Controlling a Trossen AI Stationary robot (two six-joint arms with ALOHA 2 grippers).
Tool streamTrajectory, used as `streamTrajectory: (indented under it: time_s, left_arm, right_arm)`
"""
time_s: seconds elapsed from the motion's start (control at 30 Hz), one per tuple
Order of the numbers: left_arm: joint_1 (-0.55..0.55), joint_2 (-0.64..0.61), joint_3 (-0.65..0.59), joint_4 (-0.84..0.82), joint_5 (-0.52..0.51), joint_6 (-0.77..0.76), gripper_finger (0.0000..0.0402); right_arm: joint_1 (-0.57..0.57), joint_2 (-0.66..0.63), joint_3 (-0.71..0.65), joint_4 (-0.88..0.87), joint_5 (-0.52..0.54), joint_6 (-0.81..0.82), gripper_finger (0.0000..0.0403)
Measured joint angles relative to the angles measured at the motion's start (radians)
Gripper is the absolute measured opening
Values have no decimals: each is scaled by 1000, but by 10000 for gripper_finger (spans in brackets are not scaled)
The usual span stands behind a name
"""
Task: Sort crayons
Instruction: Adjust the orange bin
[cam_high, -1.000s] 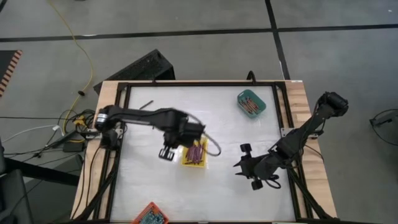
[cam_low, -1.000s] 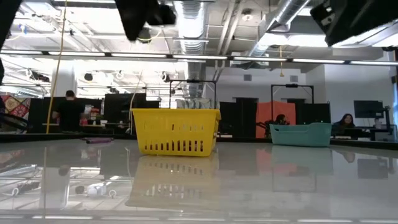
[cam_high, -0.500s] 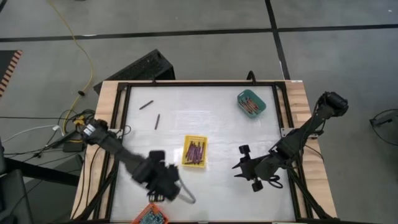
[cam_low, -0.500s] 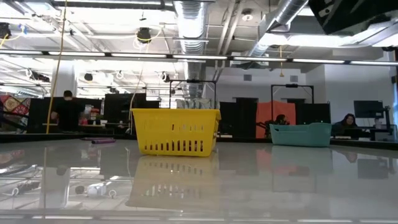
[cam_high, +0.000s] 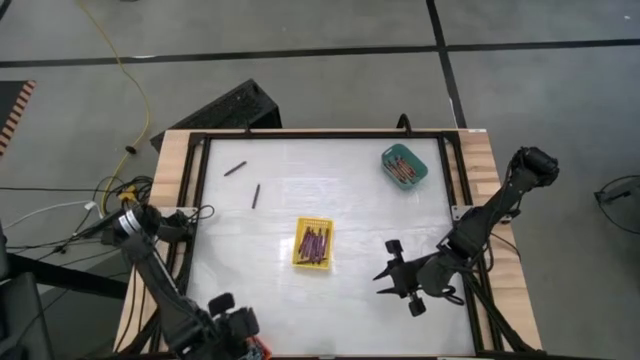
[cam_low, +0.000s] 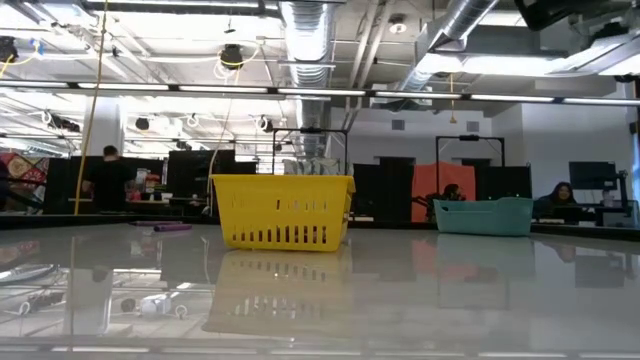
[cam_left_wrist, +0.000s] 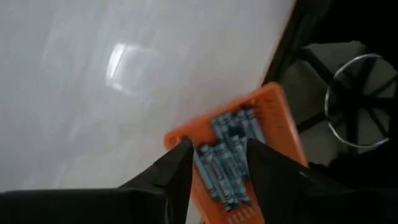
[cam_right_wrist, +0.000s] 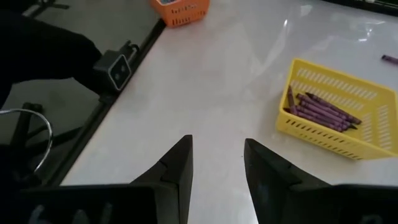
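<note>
My left gripper (cam_left_wrist: 217, 163) hangs with fingers apart and empty over the orange tray (cam_left_wrist: 273, 118) at the near edge, where blue crayons (cam_left_wrist: 225, 162) belong. My right gripper (cam_high: 384, 277), released, waits right of the yellow tray (cam_high: 313, 244).

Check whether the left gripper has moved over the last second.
Yes. The left gripper swung from beside the yellow tray to the table's near edge, over the orange tray of bluish crayons.

Bright overhead strip lighting, white glare on the glossy table (cam_left_wrist: 118, 59), soft blur in the left wrist view
</note>
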Motion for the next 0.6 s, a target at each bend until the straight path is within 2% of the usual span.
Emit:
streamTrajectory:
  time_s: [0.13, 0.27, 0.6]
  left_arm:
    - [-42, 1, -63, 38, -1, -136, 131]
    - [-75, 1, -90, 46, -15, -205, 134]
    - [-76, 86, -88, 14, 42, -172, 162]
  right_arm:
    - [19, 0, 0, 8, 0, 12, 138]
    - [33, 0, 0, 8, 0, 14, 138]
    - [22, 0, 0, 10, 0, 9, 138]
